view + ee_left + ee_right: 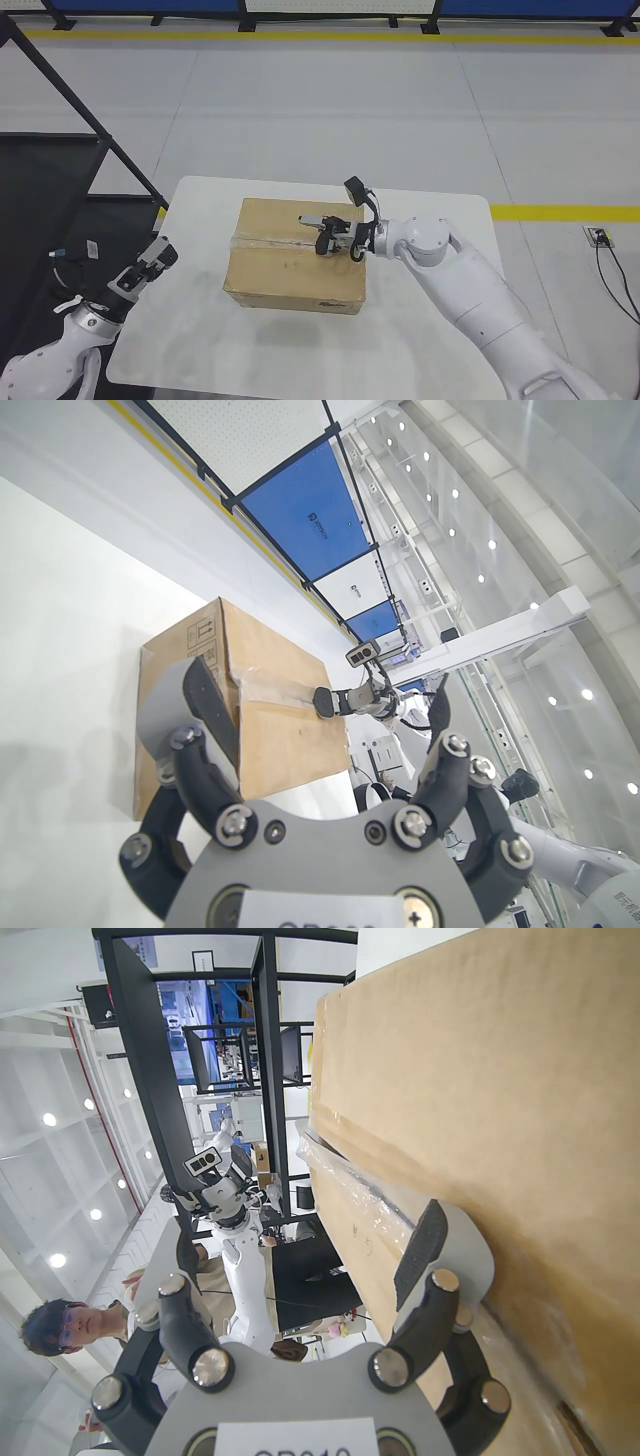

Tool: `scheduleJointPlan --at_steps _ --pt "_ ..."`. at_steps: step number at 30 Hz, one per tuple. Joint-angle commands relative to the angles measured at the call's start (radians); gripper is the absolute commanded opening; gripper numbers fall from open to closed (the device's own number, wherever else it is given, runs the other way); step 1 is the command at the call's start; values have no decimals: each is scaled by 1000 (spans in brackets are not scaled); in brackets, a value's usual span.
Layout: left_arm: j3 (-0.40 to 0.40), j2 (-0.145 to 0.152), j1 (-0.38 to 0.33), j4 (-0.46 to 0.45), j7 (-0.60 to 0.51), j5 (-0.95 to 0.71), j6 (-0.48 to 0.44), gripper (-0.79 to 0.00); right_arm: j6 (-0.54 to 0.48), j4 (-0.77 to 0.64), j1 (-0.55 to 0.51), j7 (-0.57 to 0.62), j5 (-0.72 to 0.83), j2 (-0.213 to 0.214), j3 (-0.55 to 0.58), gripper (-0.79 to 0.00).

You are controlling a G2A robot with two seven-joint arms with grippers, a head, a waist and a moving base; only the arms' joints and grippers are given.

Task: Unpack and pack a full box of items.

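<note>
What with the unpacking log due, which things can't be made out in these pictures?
- Contents of the box: every view, it is shut and taped.
- End of the tape seam: top view, the right hand covers it.
- Whether that seam is cut through: right wrist view, too crinkled to tell.

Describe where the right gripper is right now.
In the top view, the right gripper is over the top of the cardboard box, at its taped centre seam, towards the box's right side, on the white table.
</note>
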Motion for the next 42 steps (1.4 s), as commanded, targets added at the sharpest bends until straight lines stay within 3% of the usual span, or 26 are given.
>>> scheduleJointPlan --at_steps 1,6,9,13,23,42 --pt "-4 1 5 6 3 -7 -1 0 -4 16 13 -2 4 -12 -14 0" --pt "-17 3 18 13 0 -23 -8 0 3 60 52 -27 -1 -48 -62 0" --pt "-26 5 28 15 -2 -35 -13 0 9 93 77 -49 -8 -73 -93 -80" --pt "-39 6 44 18 -6 -55 -25 0 21 138 107 -69 -8 -111 -133 -105" --pt "-74 11 79 34 -25 -103 -56 0 15 244 164 -114 -9 -208 -213 -40" --pt "-122 18 141 63 -94 -195 -115 0 -4 398 236 -248 -23 -382 -280 -18"
